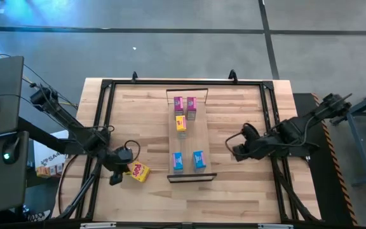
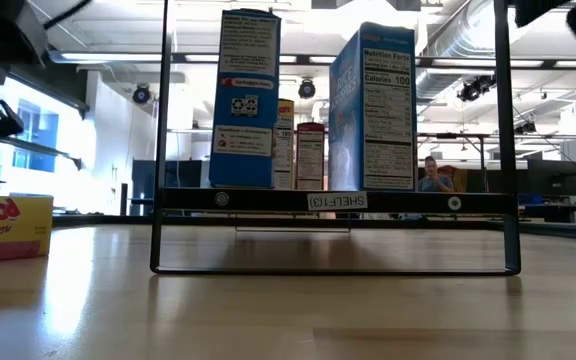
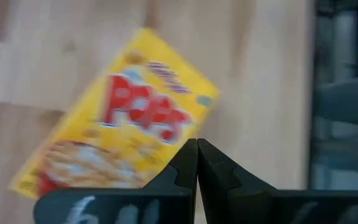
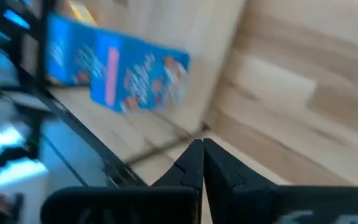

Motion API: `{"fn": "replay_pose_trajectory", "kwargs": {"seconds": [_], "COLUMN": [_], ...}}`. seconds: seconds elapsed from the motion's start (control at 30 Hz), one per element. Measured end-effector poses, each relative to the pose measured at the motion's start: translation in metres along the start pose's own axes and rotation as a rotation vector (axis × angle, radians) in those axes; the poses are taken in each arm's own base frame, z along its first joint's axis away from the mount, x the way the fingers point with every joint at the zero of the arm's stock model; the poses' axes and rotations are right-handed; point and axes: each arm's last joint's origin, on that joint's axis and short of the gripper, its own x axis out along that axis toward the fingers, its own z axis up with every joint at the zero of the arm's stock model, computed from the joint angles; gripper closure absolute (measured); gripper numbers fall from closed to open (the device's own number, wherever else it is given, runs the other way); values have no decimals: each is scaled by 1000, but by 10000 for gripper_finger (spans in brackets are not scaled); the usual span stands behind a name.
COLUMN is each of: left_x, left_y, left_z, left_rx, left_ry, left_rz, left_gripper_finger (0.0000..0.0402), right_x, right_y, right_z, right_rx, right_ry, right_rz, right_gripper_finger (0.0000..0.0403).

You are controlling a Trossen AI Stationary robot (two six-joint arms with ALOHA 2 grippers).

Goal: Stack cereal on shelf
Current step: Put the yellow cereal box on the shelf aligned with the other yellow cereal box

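One yellow cereal box lies flat on surface, off shelf, just beside left pincer, long axis slanted vs its fingers. Left pincer clenched, empty. Right pincer clenched too, farther off; left arm nearer.

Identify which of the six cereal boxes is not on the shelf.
The yellow box lying flat on the tabletop by the left hand; the other five stand on the shelf.
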Motion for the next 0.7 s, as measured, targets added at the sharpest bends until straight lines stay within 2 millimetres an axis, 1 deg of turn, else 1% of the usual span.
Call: {"fn": "replay_pose_trajectory", "kwargs": {"seconds": [0.1,0.2,0.33,0.43,0.57,0.7], "left_x": [10,19,32,40,46,44], "left_y": [3,6,13,19,35,55], "left_z": [2,7,14,24,41,56], "left_rx": [-16,-41,-85,-149,-282,-400], "left_ry": [-9,-8,-5,-30,-119,-224], "left_rz": [71,109,150,169,226,320], "left_gripper_finger": [402,402,402,402,402,402], "right_x": [7,9,12,14,14,14], "right_y": [-9,-12,-13,-13,-12,-9], "right_z": [3,11,27,43,64,83], "right_rx": [21,2,-59,-136,-223,-308], "right_ry": [-97,-170,-241,-279,-328,-342], "right_rz": [56,66,34,14,18,57], "right_gripper_finger": [403,403,403,403,403,403]}}
